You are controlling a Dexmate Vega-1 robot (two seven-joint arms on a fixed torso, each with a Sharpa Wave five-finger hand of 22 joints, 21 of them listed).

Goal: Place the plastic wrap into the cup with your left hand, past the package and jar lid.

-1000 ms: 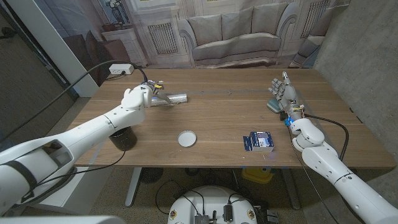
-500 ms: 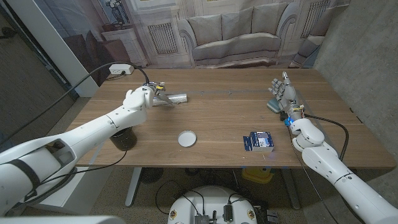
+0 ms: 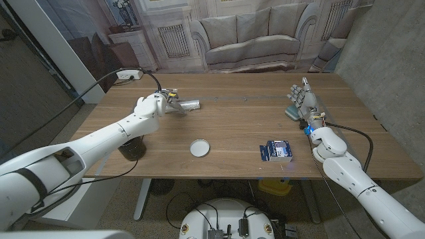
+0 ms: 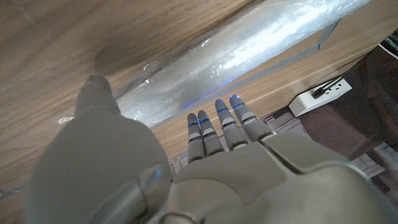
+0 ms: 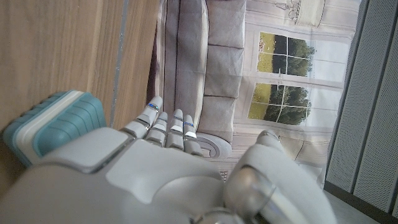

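The plastic wrap (image 3: 186,104), a shiny clear roll, lies on the table at the back left. My left hand (image 3: 151,106) is at its left end. In the left wrist view the roll (image 4: 249,50) runs between the thumb and the straight fingers (image 4: 221,127), which are not closed on it. The dark cup (image 3: 131,148) stands at the table's front left edge, under my left forearm. A white jar lid (image 3: 199,147) lies front centre and a blue package (image 3: 275,151) front right. My right hand (image 3: 304,98) stands with its fingers up at the right, holding nothing.
A teal and white ribbed object (image 3: 292,112) lies beside my right hand, and it is close to the fingers in the right wrist view (image 5: 53,121). A white power strip (image 3: 129,74) with its cable sits at the table's back left corner.
My left hand has crept a little to the right, further over the left end of the plastic wrap. The roll and my right hand have not moved.
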